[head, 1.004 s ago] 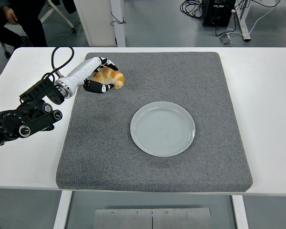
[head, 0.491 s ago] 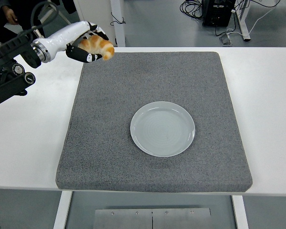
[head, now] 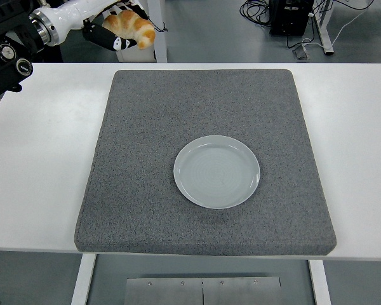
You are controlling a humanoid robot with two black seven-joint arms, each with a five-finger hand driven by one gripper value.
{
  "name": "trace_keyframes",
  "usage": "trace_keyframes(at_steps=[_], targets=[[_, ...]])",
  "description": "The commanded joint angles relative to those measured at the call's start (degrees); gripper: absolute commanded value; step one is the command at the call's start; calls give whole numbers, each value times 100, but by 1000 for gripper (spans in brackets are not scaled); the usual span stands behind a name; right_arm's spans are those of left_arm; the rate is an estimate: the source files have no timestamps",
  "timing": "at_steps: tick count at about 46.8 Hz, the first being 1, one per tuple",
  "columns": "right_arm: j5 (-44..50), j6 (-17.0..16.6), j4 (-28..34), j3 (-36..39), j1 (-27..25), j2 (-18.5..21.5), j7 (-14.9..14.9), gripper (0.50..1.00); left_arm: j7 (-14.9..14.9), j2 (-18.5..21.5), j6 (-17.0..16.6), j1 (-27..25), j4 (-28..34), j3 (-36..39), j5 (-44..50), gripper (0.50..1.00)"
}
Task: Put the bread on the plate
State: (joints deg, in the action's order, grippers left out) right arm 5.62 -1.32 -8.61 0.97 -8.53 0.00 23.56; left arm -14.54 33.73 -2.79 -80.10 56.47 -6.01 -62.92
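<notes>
Head view: bread sits high at eleven o'clock, beyond the desk's far edge, pinched in the left hand's curled fingers. Well apart toward five o'clock, a plate lies bare on a grey mat.

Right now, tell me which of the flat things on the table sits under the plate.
The grey mat. The plate rests on it, while the white table lies beneath the mat.
</notes>
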Motion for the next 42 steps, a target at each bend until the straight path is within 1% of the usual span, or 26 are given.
trace_keyframes(at_steps=[1, 5, 15, 26, 33, 39, 42], targets=[[0, 0, 0, 0, 0, 0, -1, 1000, 3, 63, 77, -32, 57, -5, -63, 500], [0, 0, 0, 0, 0, 0, -1, 1000, 3, 72, 139, -128, 189, -5, -221, 500], [0, 0, 0, 0, 0, 0, -1, 1000, 12, 63, 156, -260, 576, -5, -546, 500], [0, 0, 0, 0, 0, 0, -1, 1000, 30, 10, 227, -418, 988, -5, -660, 500], [0, 0, 0, 0, 0, 0, -1, 1000, 30, -130, 235, -445, 1147, -5, -880, 500], [0, 0, 0, 0, 0, 0, -1, 1000, 30, -157, 235, -445, 1419, -5, -907, 500], [0, 0, 0, 0, 0, 0, -1, 1000, 30, -244, 235, -454, 1455, -5, -924, 500]])
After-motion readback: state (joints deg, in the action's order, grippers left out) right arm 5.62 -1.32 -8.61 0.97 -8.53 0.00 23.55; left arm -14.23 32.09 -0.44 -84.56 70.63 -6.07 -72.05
